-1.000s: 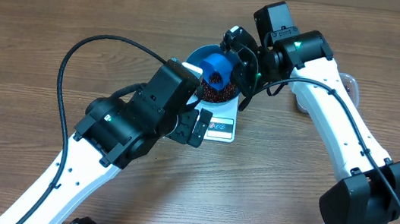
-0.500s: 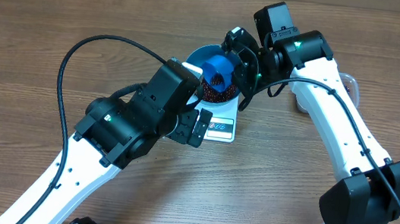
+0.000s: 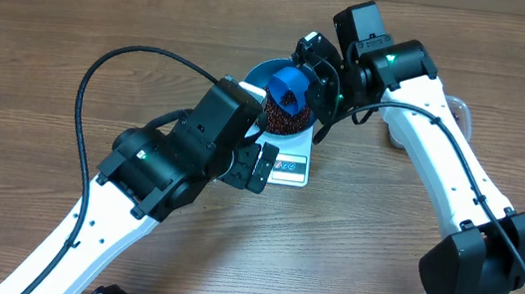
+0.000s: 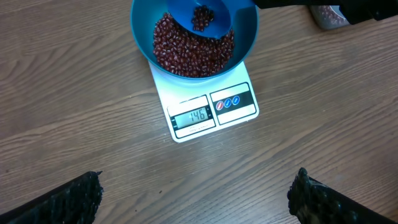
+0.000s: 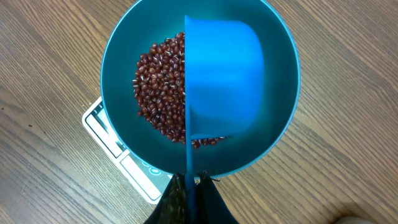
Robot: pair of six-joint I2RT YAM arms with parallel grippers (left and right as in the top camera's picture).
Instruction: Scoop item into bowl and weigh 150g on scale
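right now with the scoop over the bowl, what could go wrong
The scale's display looks like 146, and the scoop holds a clump of beans; dumping them all could overshoot. The bowl overhangs the scale, so a bump from the scoop could shift it and spoil the reading.

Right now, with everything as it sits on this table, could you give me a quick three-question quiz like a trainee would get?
1. True or false: the bowl of beans stands on the scale.
2. Which does the right tool grip? A) the bowl B) the scoop C) nothing
3. Fill in: the scale's display reads ___.

Key: 1 true; 2 B; 3 146.
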